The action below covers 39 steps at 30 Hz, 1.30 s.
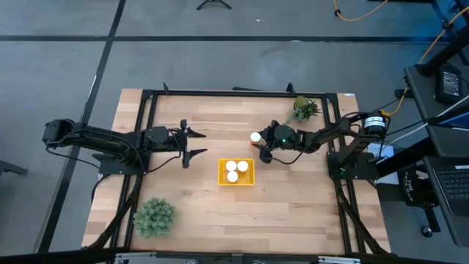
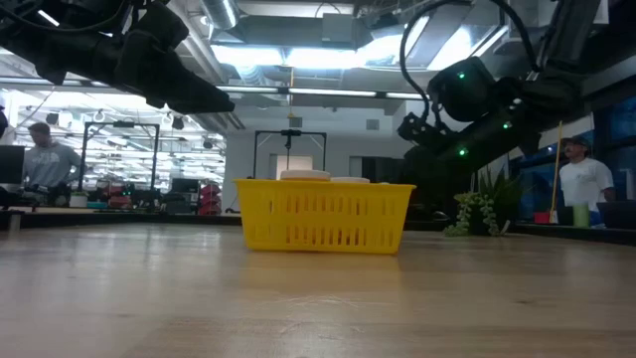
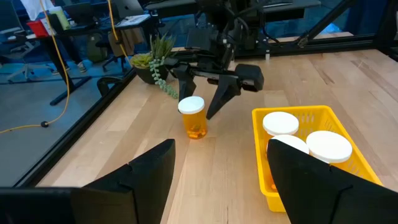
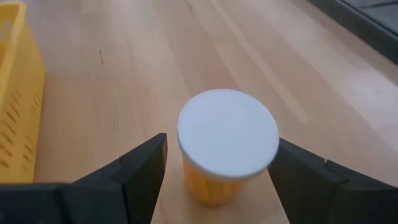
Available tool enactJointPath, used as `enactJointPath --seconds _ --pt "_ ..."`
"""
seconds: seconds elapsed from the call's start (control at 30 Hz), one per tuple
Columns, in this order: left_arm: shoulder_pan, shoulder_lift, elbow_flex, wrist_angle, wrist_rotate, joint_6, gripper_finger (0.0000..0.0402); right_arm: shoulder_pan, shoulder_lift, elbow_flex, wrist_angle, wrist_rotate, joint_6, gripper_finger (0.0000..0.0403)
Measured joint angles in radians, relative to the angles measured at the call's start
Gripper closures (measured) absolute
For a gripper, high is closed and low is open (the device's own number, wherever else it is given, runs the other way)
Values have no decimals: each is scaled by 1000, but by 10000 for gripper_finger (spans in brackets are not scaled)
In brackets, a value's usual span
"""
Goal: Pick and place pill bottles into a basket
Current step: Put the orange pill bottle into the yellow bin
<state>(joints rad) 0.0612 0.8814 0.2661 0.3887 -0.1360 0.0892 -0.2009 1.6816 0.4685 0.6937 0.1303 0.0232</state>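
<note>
One orange pill bottle [image 1: 255, 137] with a white cap stands upright on its base on the wooden table, just beyond the far right corner of the yellow basket [image 1: 249, 181]. Three more bottles stand in the basket; their white caps [image 3: 283, 122] show. My right gripper [image 1: 262, 142] is open. In the right wrist view the fingers [image 4: 142, 169] stand on either side of the lone bottle [image 4: 227, 138] without touching it. My left gripper [image 1: 199, 143] is open and empty, raised left of the basket and facing it.
A green trailing plant [image 1: 306, 108] sits at the far right of the table, close behind my right arm. A spiky green plant [image 1: 154, 216] sits at the near left. Black frame rails [image 1: 242, 94] run along the table's edges. People show in the room beyond [image 2: 586, 179].
</note>
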Motion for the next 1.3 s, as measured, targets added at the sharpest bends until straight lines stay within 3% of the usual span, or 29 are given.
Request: enactJointPath --seconds 1.0,1.3 --pt "0 0 0 -5 0 -16 151 0 26 24 42 1 -30 135" --pt "0 0 0 -4 0 -16 151 0 26 24 37 2 -30 182"
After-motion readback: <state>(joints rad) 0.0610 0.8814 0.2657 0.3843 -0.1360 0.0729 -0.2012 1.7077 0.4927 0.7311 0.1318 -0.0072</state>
